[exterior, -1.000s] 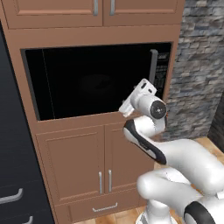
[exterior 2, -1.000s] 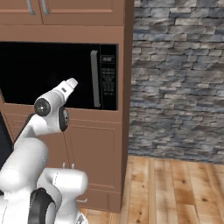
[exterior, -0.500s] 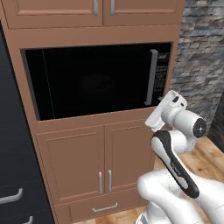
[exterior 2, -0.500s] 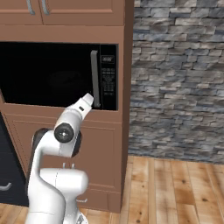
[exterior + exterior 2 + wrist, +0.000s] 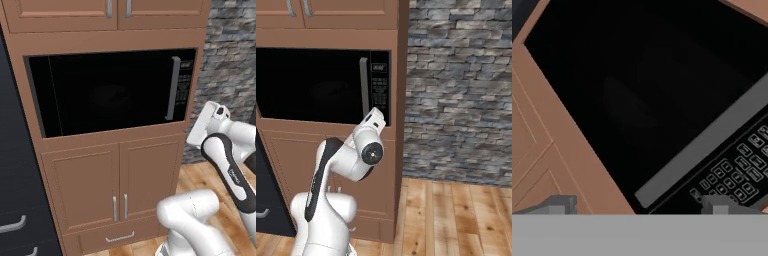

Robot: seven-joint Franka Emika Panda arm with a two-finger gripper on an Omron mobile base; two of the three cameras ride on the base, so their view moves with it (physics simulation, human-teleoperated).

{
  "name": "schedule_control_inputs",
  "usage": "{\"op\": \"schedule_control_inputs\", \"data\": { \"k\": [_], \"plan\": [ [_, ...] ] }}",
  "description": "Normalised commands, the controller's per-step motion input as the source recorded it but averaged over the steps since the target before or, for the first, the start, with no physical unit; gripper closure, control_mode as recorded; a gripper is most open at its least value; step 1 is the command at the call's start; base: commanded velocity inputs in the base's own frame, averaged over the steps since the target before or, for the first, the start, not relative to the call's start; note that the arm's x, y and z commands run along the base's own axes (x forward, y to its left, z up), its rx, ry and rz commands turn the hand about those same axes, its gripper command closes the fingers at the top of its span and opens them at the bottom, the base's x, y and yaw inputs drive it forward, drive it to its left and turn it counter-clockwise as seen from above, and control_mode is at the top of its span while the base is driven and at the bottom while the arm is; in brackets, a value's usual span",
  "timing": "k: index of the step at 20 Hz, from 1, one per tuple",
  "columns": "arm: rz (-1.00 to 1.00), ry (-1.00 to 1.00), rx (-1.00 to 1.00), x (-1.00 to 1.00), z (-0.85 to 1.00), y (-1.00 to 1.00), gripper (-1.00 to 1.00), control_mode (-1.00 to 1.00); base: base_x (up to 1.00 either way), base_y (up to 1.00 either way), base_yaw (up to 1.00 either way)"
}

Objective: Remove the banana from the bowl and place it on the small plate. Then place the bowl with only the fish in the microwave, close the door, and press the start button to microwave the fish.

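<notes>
Left base view: we list brown wooden cabinets (image 5: 100, 190) and a grey stone wall (image 5: 230, 55); the microwave (image 5: 112, 90) sits built in, its door (image 5: 100, 92) shut, bar handle (image 5: 173, 88) at right.

Right base view: the arm (image 5: 341, 165) rises below the button strip (image 5: 379, 90).

Hand view: we note the gripper (image 5: 644, 206) jaws wide apart, empty, the handle and keypad between and just above them.

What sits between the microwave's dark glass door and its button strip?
The long grey bar handle stands upright between the door glass and the button strip, seen in the left base view.
</notes>
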Motion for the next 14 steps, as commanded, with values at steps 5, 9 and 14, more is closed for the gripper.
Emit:
{"op": "schedule_control_inputs", "data": {
  "k": [5, 9, 14],
  "plan": [
    [0.12, 0.0, 0.0, 0.21, -0.09, 0.0, -1.0, -1.0, 0.0, 0.0, 0.0],
    [0.1, 0.0, 0.0, 0.11, -0.01, 0.0, -1.0, -1.0, 0.0, 0.0, 0.0],
    [0.03, 0.01, 0.0, 0.03, 0.0, 0.0, -1.0, -1.0, 0.0, 0.0, 0.0]
  ]
}}
